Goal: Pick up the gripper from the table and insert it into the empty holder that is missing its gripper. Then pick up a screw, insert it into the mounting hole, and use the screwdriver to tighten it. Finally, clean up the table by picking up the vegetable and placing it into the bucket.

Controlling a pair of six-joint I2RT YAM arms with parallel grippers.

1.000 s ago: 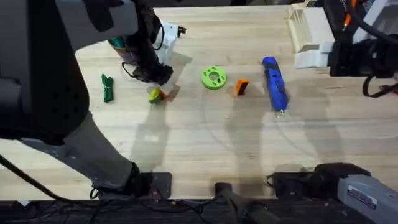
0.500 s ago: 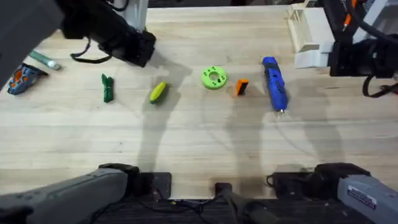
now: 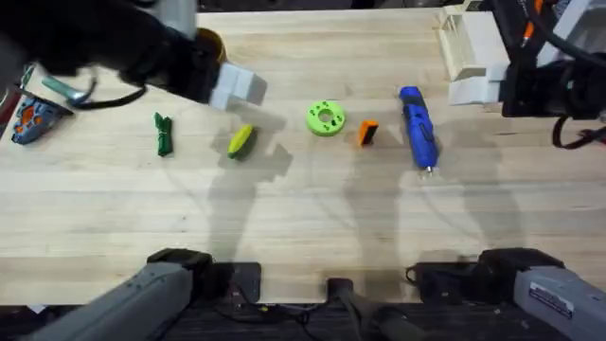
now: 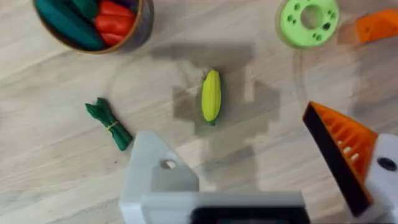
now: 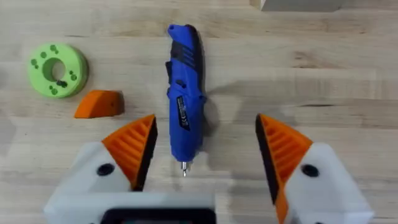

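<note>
The left hand point(image 4: 229, 127) is held above the bench point(image 3: 312, 218) with its two sides set well apart and nothing gripped between them. One side is seen to carry an orange ribbed pad with a black face point(image 4: 339, 155). The other side is the holder point(image 4: 155, 177), a bare white block in which a mounting hole is seen.

Directly beneath the gap of this hand, a yellow-green vegetable point(image 4: 211, 95) is seen lying on the wood, and a dark green bundle point(image 4: 109, 124) is found just off the bare holder's side. Farther out on that same side the bucket point(image 4: 93, 25) is placed, with toy pieces inside. Beyond the padded side, a bright green disc point(image 4: 309, 20) is seen, and next to it the gripper point(image 4: 379, 25) is left lying on the bench, well apart from the holder.

The right hand point(image 5: 205, 149) is likewise held spread, with both orange pads fitted and nothing clamped. The screwdriver point(image 5: 185, 93) is laid on the bench below its gap, tip pointing toward the hand. The gripper is also seen just outside one finger of this hand.
</note>
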